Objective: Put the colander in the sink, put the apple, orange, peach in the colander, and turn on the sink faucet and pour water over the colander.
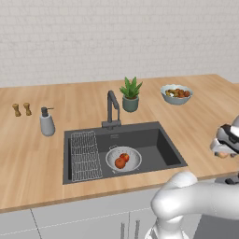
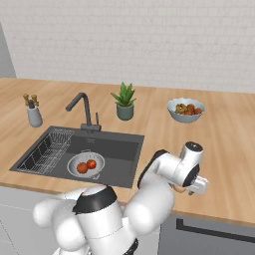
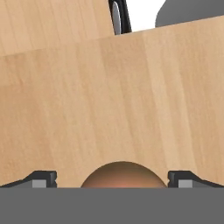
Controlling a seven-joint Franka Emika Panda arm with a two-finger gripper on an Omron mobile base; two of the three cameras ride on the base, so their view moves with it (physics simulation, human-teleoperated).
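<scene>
Colander [image 1: 123,159] sits in the sink [image 1: 163,144], right of the wire rack [image 1: 85,155], with apple [image 1: 125,157] and orange [image 1: 120,163] inside. Pincer [image 3: 112,179] low over the wooden counter [image 1: 196,121] right of the sink, fingers spread wide around a pale pinkish ball, probably the peach [image 3: 123,175], mostly cut off in hand view. Faucet [image 1: 112,109] stands behind the basin.

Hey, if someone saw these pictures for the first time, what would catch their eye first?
Probably the dark sink set in the pale wooden counter, with the colander inside it holding the apple and the orange. Next, the white arm reaching to the counter right of the sink, its open end effector straddling the peach near the front edge.
</scene>
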